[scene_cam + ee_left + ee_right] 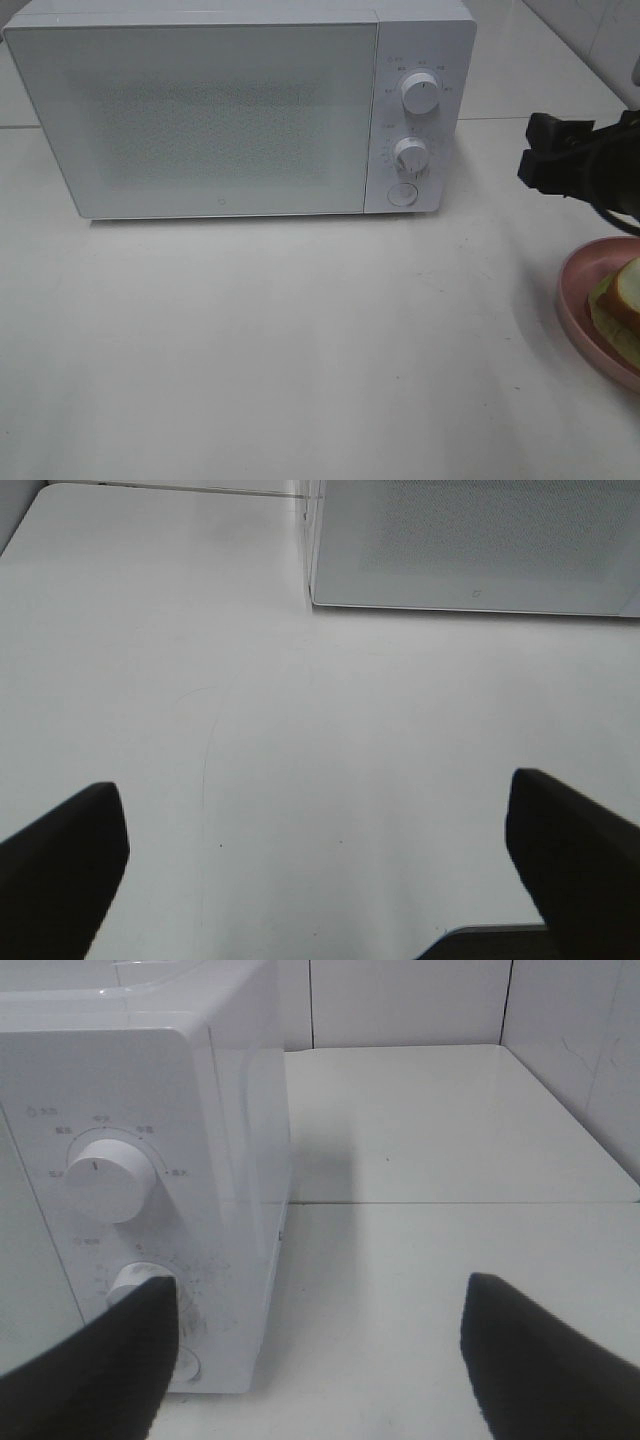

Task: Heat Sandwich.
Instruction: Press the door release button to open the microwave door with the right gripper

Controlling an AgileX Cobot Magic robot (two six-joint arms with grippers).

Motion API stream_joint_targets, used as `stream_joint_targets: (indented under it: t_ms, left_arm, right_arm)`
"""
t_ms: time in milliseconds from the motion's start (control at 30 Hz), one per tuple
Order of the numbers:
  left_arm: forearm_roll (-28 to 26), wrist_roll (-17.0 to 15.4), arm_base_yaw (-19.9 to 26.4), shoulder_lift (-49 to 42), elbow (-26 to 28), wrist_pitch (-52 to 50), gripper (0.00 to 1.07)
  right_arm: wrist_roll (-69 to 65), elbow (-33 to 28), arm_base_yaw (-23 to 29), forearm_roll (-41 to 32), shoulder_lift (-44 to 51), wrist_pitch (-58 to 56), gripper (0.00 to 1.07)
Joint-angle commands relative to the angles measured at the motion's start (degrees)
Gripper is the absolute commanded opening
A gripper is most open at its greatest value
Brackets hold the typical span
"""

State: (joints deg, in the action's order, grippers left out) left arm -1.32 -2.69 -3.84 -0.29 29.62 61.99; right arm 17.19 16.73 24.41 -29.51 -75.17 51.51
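The sandwich (pixel 626 293), thick white bread with a tan crust and green lettuce showing at its side, lies on a round pink plate (pixel 572 290) at the near right of the pale, glossy worktop (pixel 300 340). It is partly cut off by the edge of the high view and nothing is touching it.

The left tool (pixel 312 780) hangs over bare worktop with its black fingers spread wide and nothing between them. The right tool (pixel 318 1282) is also spread and empty. It is held beyond the plate, level with the controls of the white box-shaped microwave oven (pixel 200 110) at the far side.

The oven's door (pixel 190 120) is shut, so a sandwich lifted now would have nowhere to go. Opening it probably means pressing the round button (pixel 402 194) under the lower dial (pixel 411 155). The right tool's fingers are close to that dial, so a slightly off approach could turn it or the upper dial (pixel 419 93) instead. A hard push might also slide the oven back on the smooth surface.

The sandwich is loosely stacked. A sideways squeeze could shear the slices or push out the filling, and lifting by the plate's rim could tip it.
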Motion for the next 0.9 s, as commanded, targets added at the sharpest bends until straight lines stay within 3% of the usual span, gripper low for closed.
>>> stream_joint_targets:
  t_ms: [33,567,900]
  left_arm:
    - [-0.4,0.1,0.3,-1.3,-0.1,-0.7,0.97]
    - [-0.4,0.1,0.3,-1.3,-0.1,-0.7,0.97]
    - [-0.4,0.1,0.3,-1.3,-0.1,-0.7,0.97]
  right_arm:
    - [1.8,0.1,4.2,-4.0,-2.6,3.9,0.76]
    - [1.8,0.1,19.2,-16.6,-15.3,14.2,0.76]
    - [1.6,0.2,25.3,-21.0,-18.5,15.0,0.76]
